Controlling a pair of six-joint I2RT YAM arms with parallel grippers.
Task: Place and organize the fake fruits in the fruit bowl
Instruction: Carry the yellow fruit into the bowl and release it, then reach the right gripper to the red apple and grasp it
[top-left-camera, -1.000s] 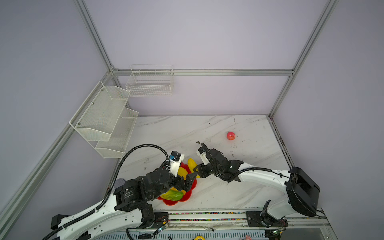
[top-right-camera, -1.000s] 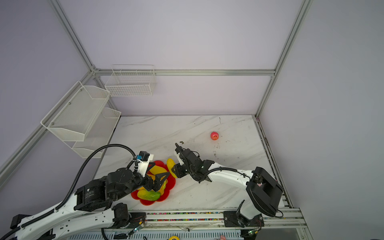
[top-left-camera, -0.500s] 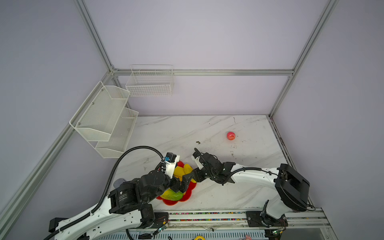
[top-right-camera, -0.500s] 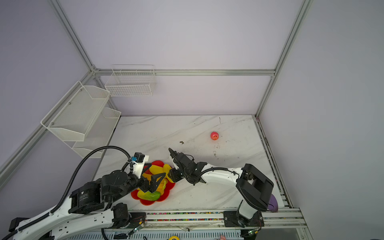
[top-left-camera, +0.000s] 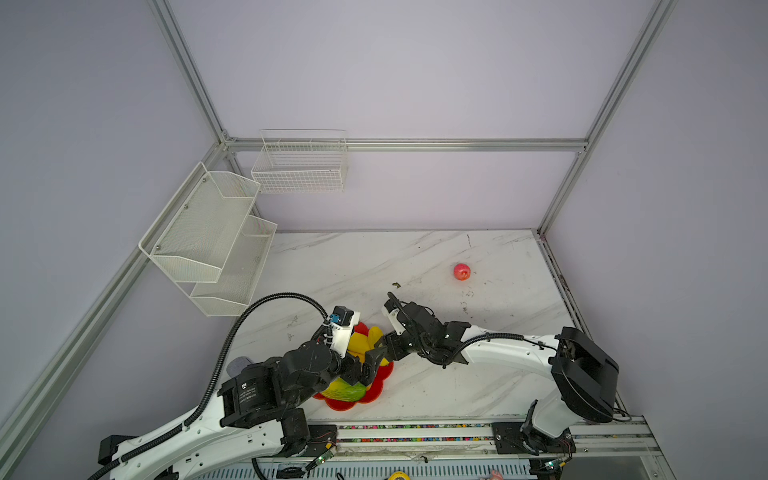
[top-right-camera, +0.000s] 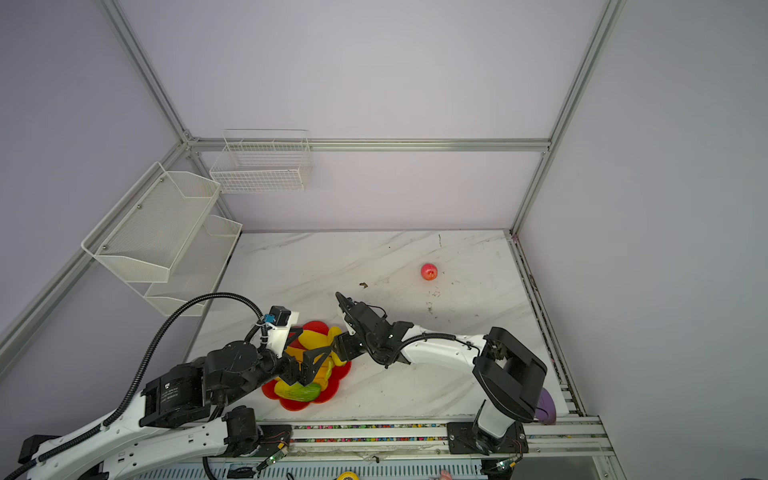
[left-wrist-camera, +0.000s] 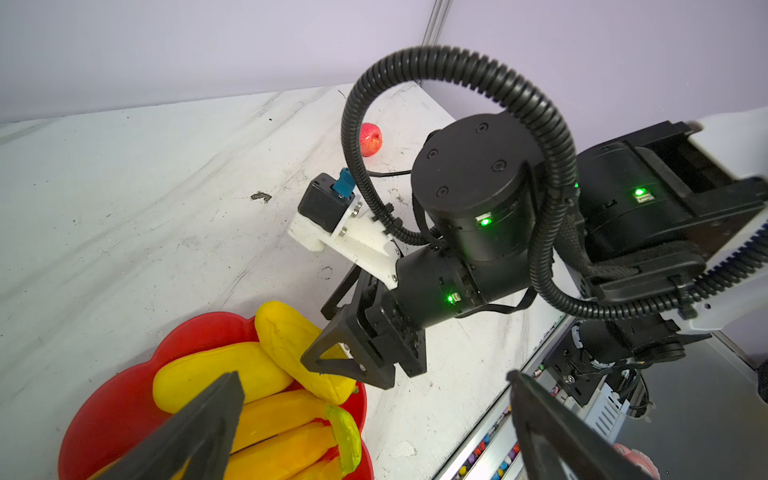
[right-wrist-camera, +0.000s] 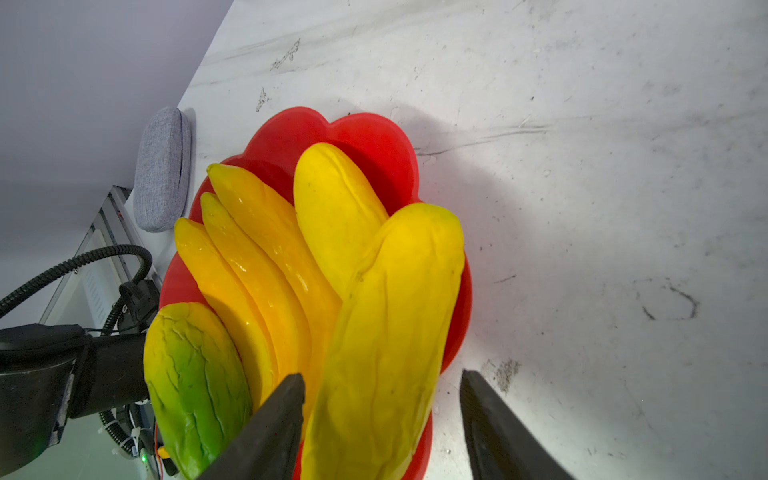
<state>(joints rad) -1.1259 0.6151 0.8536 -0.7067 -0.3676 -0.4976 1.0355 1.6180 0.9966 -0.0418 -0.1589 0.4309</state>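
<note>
Lilac walls (top-left-camera: 415, 83), scuffed marble table (top-left-camera: 353, 266); left fingers (left-wrist-camera: 199, 428) gape, right fingers (right-wrist-camera: 266, 428) seemingly straddle yellow fruit (right-wrist-camera: 386, 332).

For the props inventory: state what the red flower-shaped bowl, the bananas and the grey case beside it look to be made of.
Red flower-shaped bowl: likely moulded plastic, smooth and semi-glossy; uniform colour, soft sheen on the petals.
Bananas: probably glossy plastic; wet-looking highlights, fused into one bunch.
Grey case: woven fabric cover, matte; a heathered weave shows. Its core cannot be told.
</note>
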